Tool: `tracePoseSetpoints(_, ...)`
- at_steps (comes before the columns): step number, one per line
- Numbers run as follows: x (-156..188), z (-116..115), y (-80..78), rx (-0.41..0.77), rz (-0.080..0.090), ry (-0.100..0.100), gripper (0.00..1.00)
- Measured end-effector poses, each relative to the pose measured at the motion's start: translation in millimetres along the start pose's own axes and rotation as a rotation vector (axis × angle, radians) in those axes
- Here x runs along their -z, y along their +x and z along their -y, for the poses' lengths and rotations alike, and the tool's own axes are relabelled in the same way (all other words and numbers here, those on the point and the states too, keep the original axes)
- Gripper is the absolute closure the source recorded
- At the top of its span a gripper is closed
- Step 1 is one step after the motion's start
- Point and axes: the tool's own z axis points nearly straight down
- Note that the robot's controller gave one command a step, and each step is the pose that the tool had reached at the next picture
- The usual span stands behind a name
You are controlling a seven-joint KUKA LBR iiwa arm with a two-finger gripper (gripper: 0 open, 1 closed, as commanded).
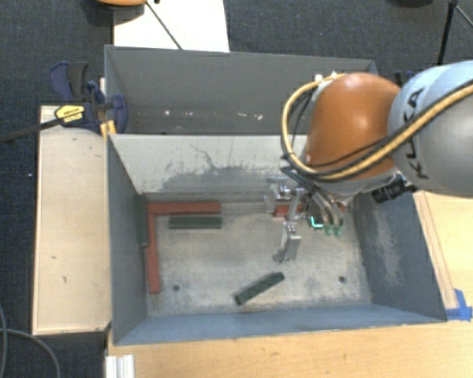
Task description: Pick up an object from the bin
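Dark-green bar [258, 287], slanting up rightward, has the fingers [287, 244] just beyond its right end, seemingly pressed together, empty.

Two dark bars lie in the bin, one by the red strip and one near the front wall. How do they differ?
The back bar lies level, parallel to the red strip and close beside it; the front bar lies slanted, alone on the bin floor. The back bar sits toward the left, the front bar nearer the middle. Both are dark, slim, straight bars lying flat.
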Motion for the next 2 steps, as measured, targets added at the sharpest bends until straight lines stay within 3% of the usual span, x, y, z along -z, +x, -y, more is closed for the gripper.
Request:
tracePoseSetpoints(1, 3.8, 0.3, -1.8, -0.002, 0.008, 0.0, 0.0)
tracePoseSetpoints(2, -25.6, 0.1, 10.4, 0.093, 0.012, 0.0, 0.0)
